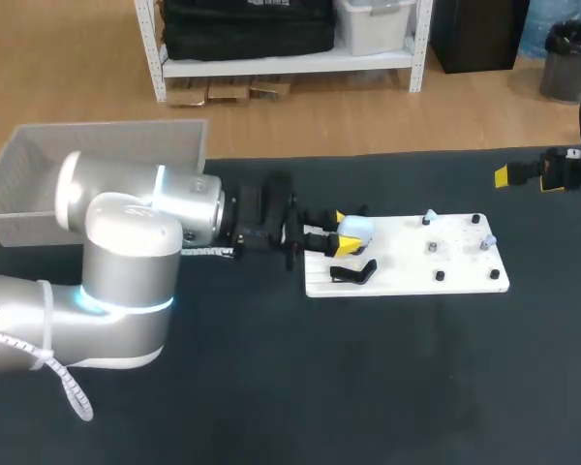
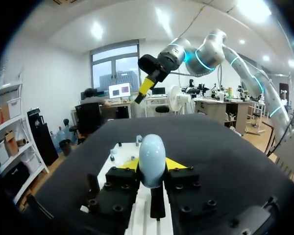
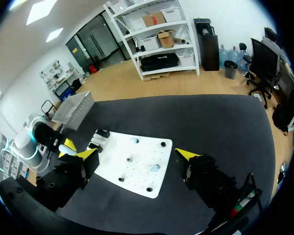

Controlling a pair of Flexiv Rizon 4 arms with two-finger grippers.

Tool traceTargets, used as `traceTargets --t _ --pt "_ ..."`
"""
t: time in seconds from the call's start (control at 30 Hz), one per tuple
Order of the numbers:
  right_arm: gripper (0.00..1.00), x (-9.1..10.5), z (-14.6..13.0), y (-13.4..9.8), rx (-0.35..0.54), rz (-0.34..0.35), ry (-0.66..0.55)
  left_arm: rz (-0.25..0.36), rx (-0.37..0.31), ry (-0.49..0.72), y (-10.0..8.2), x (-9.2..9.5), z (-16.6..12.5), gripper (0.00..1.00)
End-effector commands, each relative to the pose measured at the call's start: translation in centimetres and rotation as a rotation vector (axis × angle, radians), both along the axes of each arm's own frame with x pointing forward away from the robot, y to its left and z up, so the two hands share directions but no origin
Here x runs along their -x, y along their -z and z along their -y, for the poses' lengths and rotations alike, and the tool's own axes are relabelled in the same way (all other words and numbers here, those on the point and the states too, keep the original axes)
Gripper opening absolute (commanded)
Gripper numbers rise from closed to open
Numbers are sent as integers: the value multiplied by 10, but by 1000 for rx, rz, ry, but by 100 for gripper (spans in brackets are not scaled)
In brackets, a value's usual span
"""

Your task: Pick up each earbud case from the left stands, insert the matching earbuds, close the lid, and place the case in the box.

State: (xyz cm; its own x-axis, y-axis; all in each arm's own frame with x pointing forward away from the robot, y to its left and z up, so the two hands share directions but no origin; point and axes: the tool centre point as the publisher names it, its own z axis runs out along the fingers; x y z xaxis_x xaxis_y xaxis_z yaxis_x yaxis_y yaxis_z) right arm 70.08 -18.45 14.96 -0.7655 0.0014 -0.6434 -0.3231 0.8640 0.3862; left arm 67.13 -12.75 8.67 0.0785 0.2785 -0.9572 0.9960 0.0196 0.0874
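Pale blue earbud case (image 2: 152, 155) is clamped between the fingers of the left gripper (image 2: 152, 167), with one yellow tip pressed on each side. The fingers are narrow, set to the case's width. The case's rounded end pokes up and out past the fingertips. The case is held free above the board.

A white board (image 1: 407, 260) lies under and ahead of the left fingers, flat on the black table (image 1: 416, 387). The case is over the end of the board nearest the left gripper. A black stand (image 1: 353, 273) is on the board just beside the left fingers, close to the case but not touching it.

Further ahead of the left fingertips, the near earbud (image 1: 429, 217) is a small pale blue piece on the board. The far earbud (image 1: 488, 239) is by the board's far end. Both are well apart from the case. A few dark pegs (image 1: 441, 276) are scattered around them on the board.

The grey box (image 1: 97, 170) is behind the left fingers, back beside the left arm (image 1: 126, 262) at the table edge and well apart from the case.

The right gripper (image 3: 136, 155) has its fingers spread wide and grips nothing. It hangs raised above the table, out past the board's far end. In its own view the board shows below, between and ahead of its fingertips, and well apart from them. The case and the left gripper sit off beyond one of its fingers.
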Motion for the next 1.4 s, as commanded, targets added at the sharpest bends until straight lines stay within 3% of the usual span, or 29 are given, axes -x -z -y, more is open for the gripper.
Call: traceTargets --t 0.03,0.77,0.87,1.23,1.4 --pt "100 0 0 0 1 0 0 14 27 -37 -6 -2 -3 0" --pt "100 0 0 0 1 0 0 14 27 -37 -6 -2 -3 0" --pt "100 3 -6 0 -4 -26 -21 20 72 -36 -13 1 -1 0" --pt "100 43 -33 -16 -10 -24 -97 -22 198 1 -12 6 2 0" --pt "100 65 -52 -15 10 -25 -151 -25 199 17 -12 6 4 0"
